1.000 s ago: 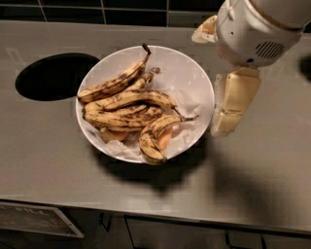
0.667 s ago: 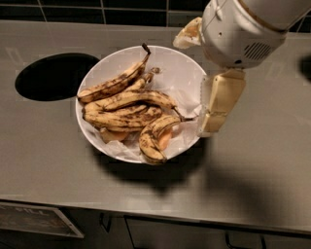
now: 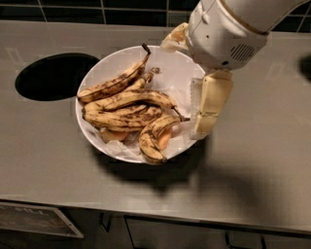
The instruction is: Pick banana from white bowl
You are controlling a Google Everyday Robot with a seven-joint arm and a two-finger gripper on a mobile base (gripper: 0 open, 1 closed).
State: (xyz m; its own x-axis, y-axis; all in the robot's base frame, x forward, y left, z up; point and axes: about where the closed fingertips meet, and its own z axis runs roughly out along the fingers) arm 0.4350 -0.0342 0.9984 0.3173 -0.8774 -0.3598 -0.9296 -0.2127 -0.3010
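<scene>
Camera view: gripper (image 3: 187,87) hangs over the right side of the bowl (image 3: 171,65), jaws spread wide, one finger (image 3: 210,104) at the right rim. Banana (image 3: 131,98) lies across the bowl's middle among others, left of that finger, untouched. Grey counter (image 3: 262,170); round hole (image 3: 53,75) left; dark tiles (image 3: 97,4) behind.
</scene>
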